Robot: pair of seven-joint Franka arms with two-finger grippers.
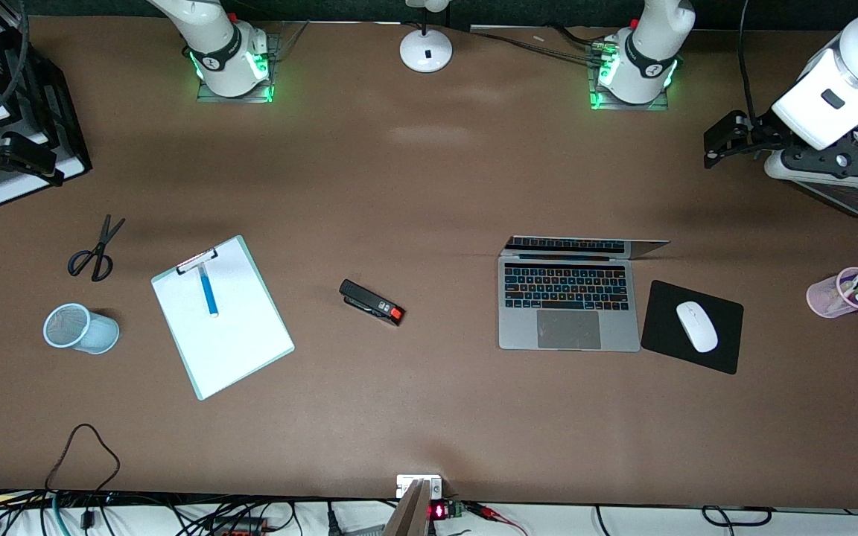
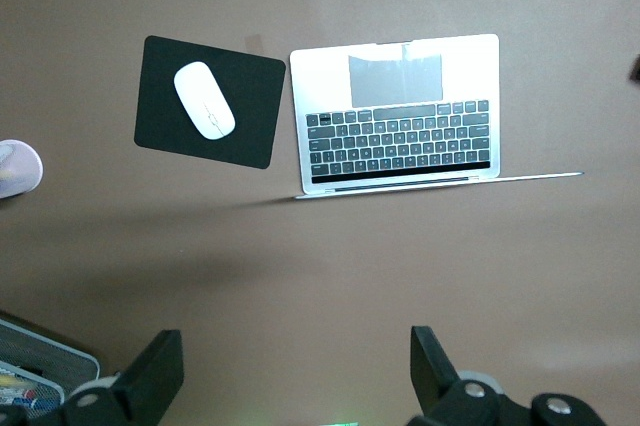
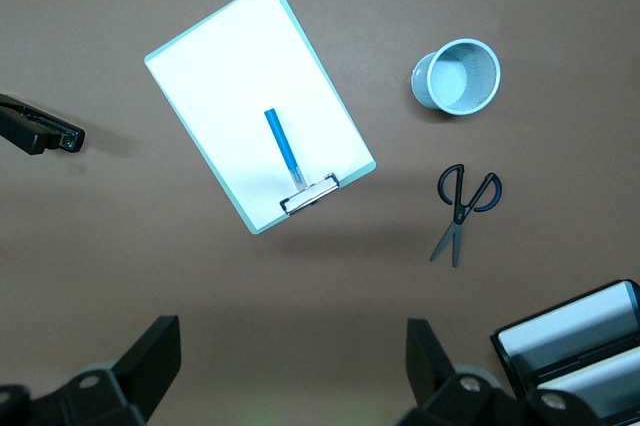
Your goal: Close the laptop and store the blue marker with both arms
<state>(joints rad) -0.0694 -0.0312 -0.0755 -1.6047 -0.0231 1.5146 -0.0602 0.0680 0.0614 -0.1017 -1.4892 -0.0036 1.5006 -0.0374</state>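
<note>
The silver-grey laptop [image 1: 569,305] lies open on the table toward the left arm's end, its lid tipped far back; it also shows in the left wrist view [image 2: 398,111]. The blue marker [image 1: 208,292] lies on a white clipboard [image 1: 222,316] toward the right arm's end, one end under the clip; the right wrist view shows it too [image 3: 283,146]. My left gripper [image 1: 719,145] [image 2: 295,371] is open and empty, high over bare table by the left arm's end. My right gripper [image 1: 8,156] [image 3: 295,361] is open and empty, high by the right arm's end.
A black stapler [image 1: 372,302] lies between clipboard and laptop. A black mouse pad [image 1: 727,350] with a white mouse [image 1: 696,326] sits beside the laptop. A pink cup of markers [image 1: 844,292], a light blue mesh cup [image 1: 79,327], scissors [image 1: 94,253] and a black file tray [image 1: 64,141] stand near the table's ends.
</note>
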